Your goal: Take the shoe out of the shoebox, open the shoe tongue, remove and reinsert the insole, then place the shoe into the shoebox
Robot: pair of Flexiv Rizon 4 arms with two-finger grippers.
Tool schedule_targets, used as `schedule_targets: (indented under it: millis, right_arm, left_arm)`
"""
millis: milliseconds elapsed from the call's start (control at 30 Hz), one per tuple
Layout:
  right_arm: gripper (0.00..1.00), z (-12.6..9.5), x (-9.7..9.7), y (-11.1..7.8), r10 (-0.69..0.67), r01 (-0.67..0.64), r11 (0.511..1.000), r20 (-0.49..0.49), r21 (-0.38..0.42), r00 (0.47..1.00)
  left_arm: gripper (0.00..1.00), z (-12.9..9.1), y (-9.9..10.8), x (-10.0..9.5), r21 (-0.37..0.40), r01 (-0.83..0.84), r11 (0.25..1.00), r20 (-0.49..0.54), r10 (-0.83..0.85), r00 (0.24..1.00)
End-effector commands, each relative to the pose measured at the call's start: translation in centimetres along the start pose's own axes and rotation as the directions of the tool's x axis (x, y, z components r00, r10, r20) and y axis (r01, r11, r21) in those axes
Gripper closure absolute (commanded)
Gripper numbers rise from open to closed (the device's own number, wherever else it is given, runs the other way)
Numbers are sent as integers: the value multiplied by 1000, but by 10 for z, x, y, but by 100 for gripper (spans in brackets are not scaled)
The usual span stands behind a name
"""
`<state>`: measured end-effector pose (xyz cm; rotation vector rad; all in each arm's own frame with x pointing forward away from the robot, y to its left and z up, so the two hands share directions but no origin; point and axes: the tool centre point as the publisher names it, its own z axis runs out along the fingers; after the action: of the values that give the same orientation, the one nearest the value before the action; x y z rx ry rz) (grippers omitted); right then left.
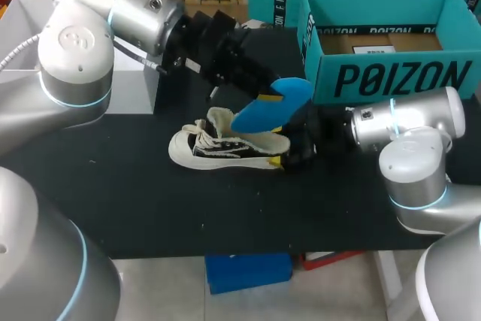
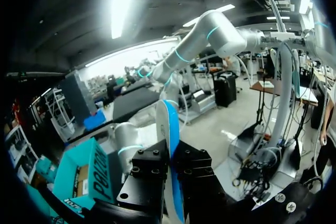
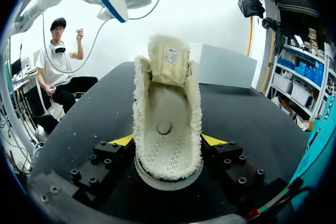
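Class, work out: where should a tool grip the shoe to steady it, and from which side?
Grip the shoe at its heel, from behind, as the right tool does: the heel is narrow enough to straddle, leaving the open top free.

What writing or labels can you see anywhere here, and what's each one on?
On the shoebox front wall: large dark brand lettering, not read out here.
White label inside the shoebox: too small to read.
Tag on the shoe tongue: too blurred to read.
On the blue insole: no print visible.
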<state>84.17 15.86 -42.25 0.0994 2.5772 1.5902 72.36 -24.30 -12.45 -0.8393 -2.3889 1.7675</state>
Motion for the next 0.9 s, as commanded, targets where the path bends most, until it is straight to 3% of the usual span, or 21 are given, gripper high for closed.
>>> schedule_targets:
  millis: [33, 233, 333, 367, 433, 567, 600, 633, 733, 900]
  right_arm:
    - [100, 3, 0, -1, 1, -1, 1000, 1, 1, 1000]
    - [100, 3, 0, -1, 1, -1, 1000, 1, 1, 1000]
    - [100, 3, 0, -1, 1, -1, 1000, 1, 1, 1000]
    - [100, 3, 0, -1, 1, -1, 1000, 1, 1, 1000]
    - [100, 3, 0, -1, 1, -1, 1000, 1, 1, 1000]
    - [100, 3, 0, -1, 1, -1, 1000, 1, 1, 1000]
    - [100, 3, 0, -1, 1, -1, 1000, 1, 1, 1000]
    - [100, 3, 0, -1, 1, -1, 1000, 1, 1, 1000]
    - [100, 3, 0, -1, 1, -1, 1000, 1, 1, 1000]
    - [100, 3, 0, -1, 1, -1, 1000, 1, 1, 1000]
  left_arm:
    - [100, 0, 0, 1, -1, -1, 1000, 5, 1, 1000]
    - [100, 0, 0, 1, -1, -1, 1000, 5, 1, 1000]
    - [100, -3, 6, 8, 182, 69, 981, 70, -83, 994]
    - [100, -3, 8, 10, 233, 182, 955, 207, -232, 951]
    - [100, -6, 8, 8, 281, 195, 940, 274, -273, 922]
    - [100, -5, 10, 9, 395, 216, 893, 284, -343, 896]
    - [100, -11, 9, 3, 416, 165, 894, 140, -242, 960]
    - [100, -16, 7, 1, 439, 176, 881, 123, -252, 960]
    - [100, -21, -4, 5, 474, 173, 863, 141, -268, 953]
    - [100, -31, -18, 4, 537, 212, 816, 84, -302, 950]
